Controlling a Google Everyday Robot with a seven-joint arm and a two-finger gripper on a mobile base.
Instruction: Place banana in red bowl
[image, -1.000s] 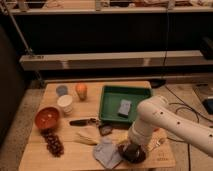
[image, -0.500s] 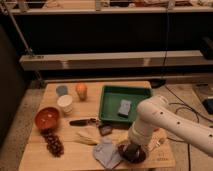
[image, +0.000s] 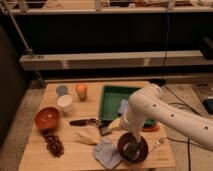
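Task not yet begun: banana (image: 86, 138) lies on the bench (image: 92, 104), apart from the red bowl (image: 46, 119). The tool (image: 131, 148), released and holding nothing, apparently hovers over the dark brown bowl (image: 145, 145).

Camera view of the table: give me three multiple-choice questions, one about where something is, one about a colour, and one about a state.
1. Where over the table is the gripper?
A. At the back left corner
B. Low over the dark brown bowl at the front right
C. Past the left edge

2. What colour is the tray?
A. Green
B. White
C. Red

3. How does the banana stand to the red bowl?
A. Inside it
B. Balanced on its rim
C. Lying on the table, apart from it

Answers:
1 B, because the arm ends right above the dark brown bowl.
2 A, because the tray's walls and floor are green.
3 C, because the banana lies on bare wood to the right of the red bowl, which holds nothing.
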